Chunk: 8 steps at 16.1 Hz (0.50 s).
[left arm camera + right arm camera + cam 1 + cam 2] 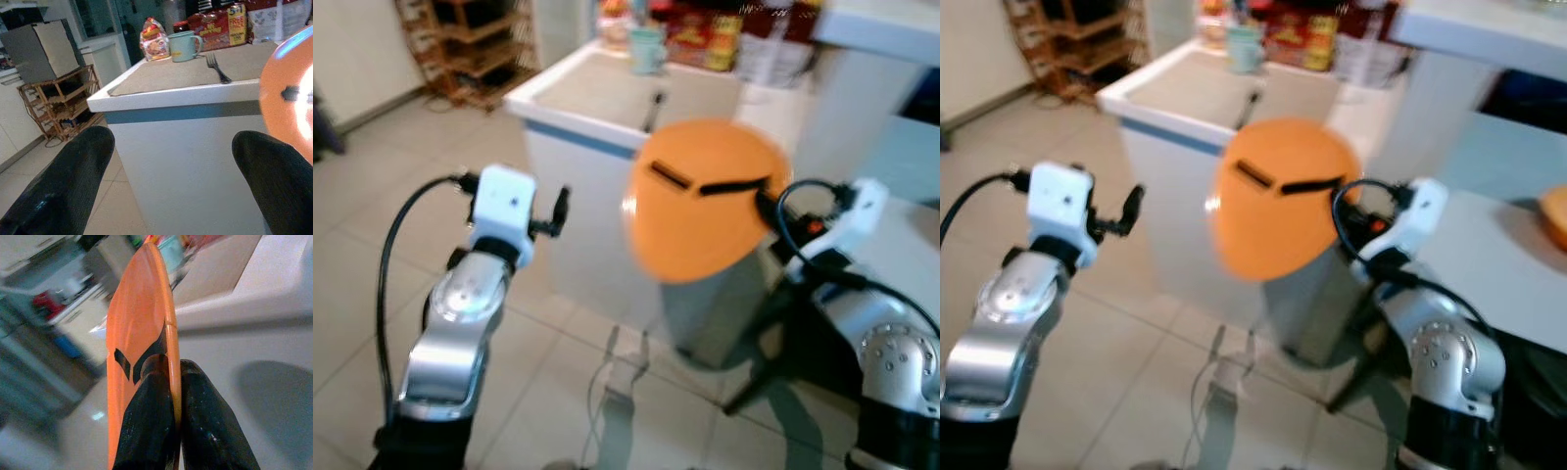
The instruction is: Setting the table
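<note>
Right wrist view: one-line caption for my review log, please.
Right gripper pinches the rim of an orange plate held on edge, with a white counter blurred behind it.

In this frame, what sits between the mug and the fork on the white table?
Nothing. In the left wrist view the mug stands near the far edge and the fork lies apart from it; the stretch of beige placemat between them is bare.
</note>
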{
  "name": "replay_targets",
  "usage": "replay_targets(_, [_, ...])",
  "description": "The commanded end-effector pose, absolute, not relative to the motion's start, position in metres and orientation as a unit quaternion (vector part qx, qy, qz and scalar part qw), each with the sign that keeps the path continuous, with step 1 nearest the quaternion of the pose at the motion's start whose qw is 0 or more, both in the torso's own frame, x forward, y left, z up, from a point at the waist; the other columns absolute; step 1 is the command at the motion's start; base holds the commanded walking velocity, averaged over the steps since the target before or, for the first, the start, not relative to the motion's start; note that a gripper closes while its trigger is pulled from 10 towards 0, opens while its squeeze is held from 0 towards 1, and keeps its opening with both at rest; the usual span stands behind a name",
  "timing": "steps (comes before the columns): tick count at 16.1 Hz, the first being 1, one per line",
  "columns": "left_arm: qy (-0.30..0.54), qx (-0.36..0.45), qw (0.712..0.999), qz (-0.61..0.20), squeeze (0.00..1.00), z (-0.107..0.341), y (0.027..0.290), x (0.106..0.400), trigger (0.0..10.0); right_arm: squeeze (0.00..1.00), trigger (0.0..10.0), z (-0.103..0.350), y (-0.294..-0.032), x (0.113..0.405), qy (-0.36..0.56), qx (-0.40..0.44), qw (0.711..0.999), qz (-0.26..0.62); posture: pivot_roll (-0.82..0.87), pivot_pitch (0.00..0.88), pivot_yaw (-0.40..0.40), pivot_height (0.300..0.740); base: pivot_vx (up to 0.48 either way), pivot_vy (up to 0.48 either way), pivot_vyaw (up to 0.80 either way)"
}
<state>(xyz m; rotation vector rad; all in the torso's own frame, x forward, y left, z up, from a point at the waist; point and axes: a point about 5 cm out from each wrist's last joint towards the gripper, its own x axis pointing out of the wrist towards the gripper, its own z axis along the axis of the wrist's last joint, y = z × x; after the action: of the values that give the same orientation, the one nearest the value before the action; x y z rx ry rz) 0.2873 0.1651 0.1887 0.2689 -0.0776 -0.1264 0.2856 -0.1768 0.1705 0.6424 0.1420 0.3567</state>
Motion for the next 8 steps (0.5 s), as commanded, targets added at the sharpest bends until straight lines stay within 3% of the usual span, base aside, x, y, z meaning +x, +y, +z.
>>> replay_targets(1, [-0.046, 0.135, 0.988, -0.064, 0.00, 0.191, 0.163, 0.287, 10.0, 0.00, 10.0, 0.176, -0.179, 0.279, 0.064, 0.352, 0.909, 0.213, 0.02, 0.007, -0.008, 0.740, 0.000, -0.480, 0.00])
replay_targets(4, [-0.046, 0.138, 0.987, -0.064, 0.00, 0.191, 0.165, 0.285, 10.0, 0.00, 10.0, 0.169, -0.198, 0.272, 0.088, 0.395, 0.892, 0.201, 0.02, 0.000, -0.010, 0.740, 0.000, -0.480, 0.00])
replay_targets(6, [-0.047, 0.138, 0.987, -0.071, 0.00, 0.191, 0.163, 0.285, 10.0, 0.00, 10.0, 0.161, -0.211, 0.269, 0.113, 0.463, 0.860, 0.185, 0.02, 0.000, -0.010, 0.740, 0.000, -0.480, 0.00])
replay_targets(8, [-0.046, 0.140, 0.986, -0.077, 0.00, 0.190, 0.161, 0.284, 10.0, 0.00, 10.0, 0.159, -0.212, 0.268, 0.129, 0.461, 0.858, 0.184, 0.02, 0.000, -0.008, 0.740, 0.000, -0.480, 0.00])
